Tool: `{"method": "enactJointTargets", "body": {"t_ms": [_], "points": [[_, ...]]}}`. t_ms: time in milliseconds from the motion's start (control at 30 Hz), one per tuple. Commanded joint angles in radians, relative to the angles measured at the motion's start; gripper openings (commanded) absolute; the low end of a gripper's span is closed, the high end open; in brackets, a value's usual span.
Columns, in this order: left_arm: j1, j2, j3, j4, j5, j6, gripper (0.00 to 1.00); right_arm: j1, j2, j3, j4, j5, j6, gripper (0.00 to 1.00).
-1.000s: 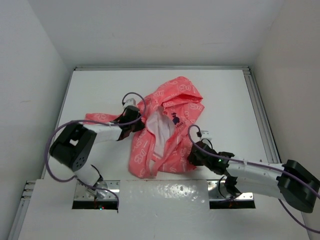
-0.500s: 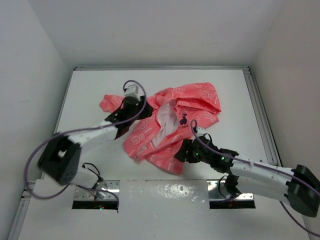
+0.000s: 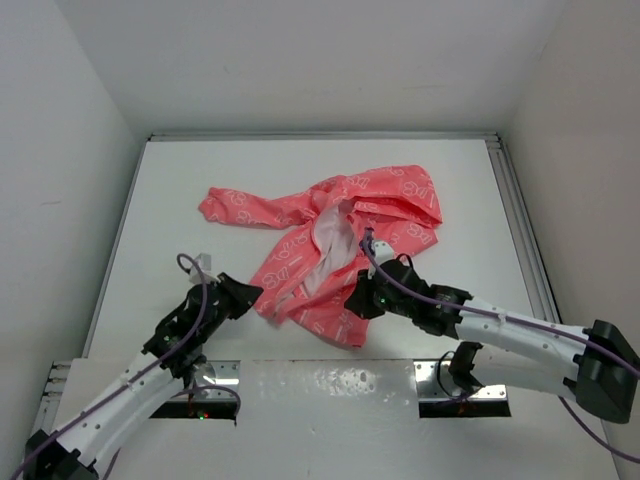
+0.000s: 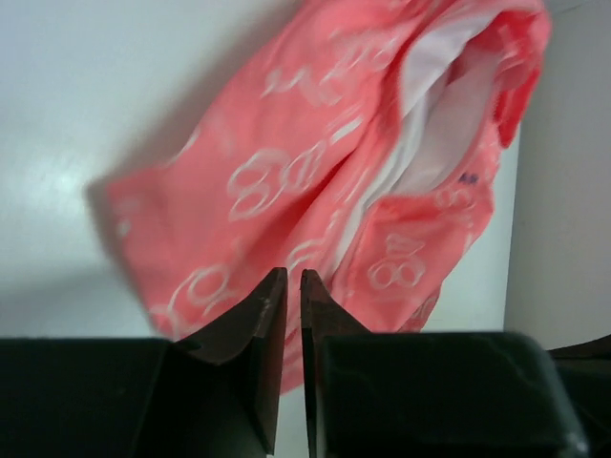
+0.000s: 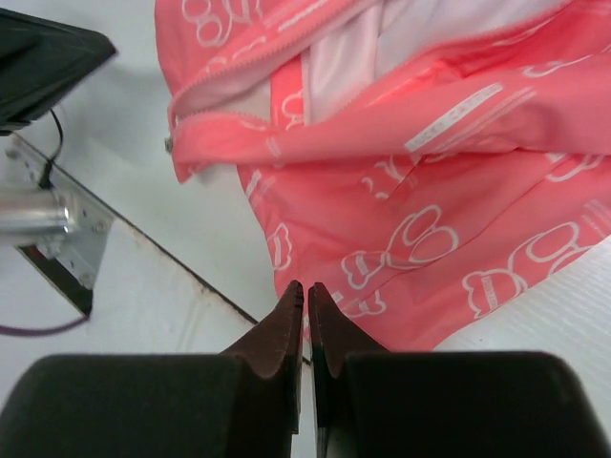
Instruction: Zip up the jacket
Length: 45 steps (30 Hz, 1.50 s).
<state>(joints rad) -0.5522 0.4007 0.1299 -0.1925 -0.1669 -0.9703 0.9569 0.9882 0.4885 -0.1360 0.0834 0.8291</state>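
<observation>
Closest to me, the left gripper (image 3: 243,293) sits low over the white table (image 3: 170,180), just beside the near-left corner of the jacket (image 3: 290,262) but apart from it; its own camera shows the two dark fingers (image 4: 267,320) drawn almost together with only a thin slit between them and nothing in it. On the other side the right gripper (image 3: 362,298) reaches in over the jacket's near hem, its arm and purple cable (image 3: 385,280) lying across the front panel and hiding part of it from above. From that wrist the fingers (image 5: 286,320) are pressed tight together with their tips right at the hem, though I cannot tell whether any cloth is caught. That same view picks out the open zipper edge (image 5: 250,59) and a metal bracket (image 5: 57,229) at the table's near edge. The jacket lies crumpled mid-table, unzipped, its white lining (image 4: 449,105) showing. Farther back, one sleeve (image 3: 235,208) trails left and the hood (image 3: 400,190) bunches toward the back right
</observation>
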Motion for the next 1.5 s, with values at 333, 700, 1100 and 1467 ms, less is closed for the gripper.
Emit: {"method": "enactJointTargets", "body": {"t_ms": [333, 700, 1100, 1467], "points": [[-0.003, -0.274, -0.231, -0.193, 0.118, -0.349, 0.47, 0.134, 0.023, 0.044, -0.013, 0.042, -0.056, 0.06], [-0.003, -0.131, 0.068, -0.294, -0.041, -0.156, 0.44, 0.144, 0.007, 0.099, -0.025, 0.102, -0.119, 0.06], [-0.003, 0.009, 0.546, -0.059, -0.324, 0.234, 0.43, 0.143, 0.677, 0.666, -0.034, -0.206, -0.465, 0.24], [-0.003, -0.075, 0.691, 0.116, -0.229, 0.352, 0.4, 0.135, 1.142, 1.052, -0.083, -0.284, -0.633, 0.44]]}}
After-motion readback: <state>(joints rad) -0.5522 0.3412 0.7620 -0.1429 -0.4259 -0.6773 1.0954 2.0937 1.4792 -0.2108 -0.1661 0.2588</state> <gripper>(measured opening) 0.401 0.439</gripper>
